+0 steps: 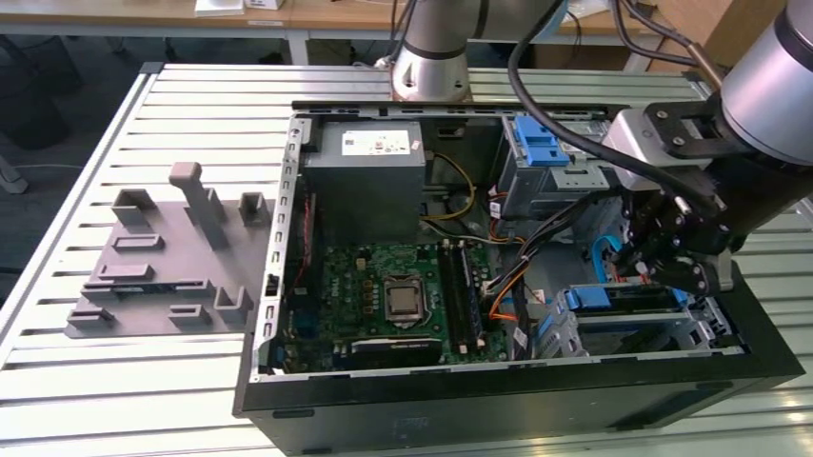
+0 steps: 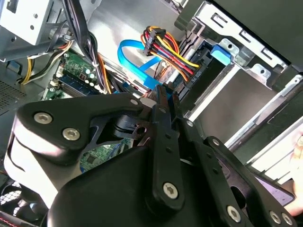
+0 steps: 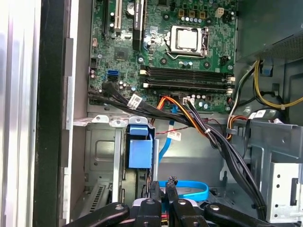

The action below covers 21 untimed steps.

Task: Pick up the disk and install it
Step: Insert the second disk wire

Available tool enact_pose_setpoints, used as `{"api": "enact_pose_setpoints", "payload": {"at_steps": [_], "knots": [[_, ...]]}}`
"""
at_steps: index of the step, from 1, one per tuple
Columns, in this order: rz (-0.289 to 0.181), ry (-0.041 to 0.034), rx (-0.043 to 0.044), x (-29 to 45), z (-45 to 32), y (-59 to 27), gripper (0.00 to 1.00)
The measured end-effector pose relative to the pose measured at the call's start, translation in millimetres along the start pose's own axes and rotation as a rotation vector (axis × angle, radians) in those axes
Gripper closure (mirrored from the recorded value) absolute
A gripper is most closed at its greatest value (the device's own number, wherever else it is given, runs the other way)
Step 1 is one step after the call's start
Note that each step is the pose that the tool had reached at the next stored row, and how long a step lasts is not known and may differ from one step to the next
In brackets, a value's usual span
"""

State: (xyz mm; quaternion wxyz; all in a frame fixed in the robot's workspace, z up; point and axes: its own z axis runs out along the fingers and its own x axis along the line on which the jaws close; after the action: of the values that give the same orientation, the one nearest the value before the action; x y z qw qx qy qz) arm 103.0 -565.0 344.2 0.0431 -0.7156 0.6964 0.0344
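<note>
The gripper [image 1: 664, 274] is down inside the open computer case [image 1: 508, 405], at the corner toward the exterior view's right, just above the drive bay [image 1: 711, 328]. In both wrist views its fingers sit drawn together, tips almost touching, and I can't make out whether anything is pinched between them.

The disk [image 1: 625, 303] stands on edge in that bay with its blue rail showing. In the second wrist view its dark narrow edge [image 2: 236, 101] sits inside the frame by a blue tab [image 2: 220, 52]. So it looks already slotted in, and the work now is at its cable end.

It's crowded here. A flat blue cable [image 2: 135, 59] loops right past the fingertips, and a bundle of coloured wires [image 2: 163, 47] ends in a plug just beside the disk's edge. In the first wrist view the motherboard [image 3: 163, 52] lies well beyond the bay.

To do this step well, I'd judge:
- Keep the tips square to the disk's end, so any push goes straight along the rails.
- Move slowly, so the blue loop isn't snagged or the wires trapped against the frame.
- Keep the pressure gentle, because a tilted disk would jam in the bay.
</note>
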Motion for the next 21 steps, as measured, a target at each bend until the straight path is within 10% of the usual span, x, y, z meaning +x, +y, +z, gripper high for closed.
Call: {"api": "enact_pose_setpoints", "payload": {"at_steps": [21], "knots": [[0.006, 0.0003, 0.0006, 6.5, 2.6, 0.3, 0.84]]}}
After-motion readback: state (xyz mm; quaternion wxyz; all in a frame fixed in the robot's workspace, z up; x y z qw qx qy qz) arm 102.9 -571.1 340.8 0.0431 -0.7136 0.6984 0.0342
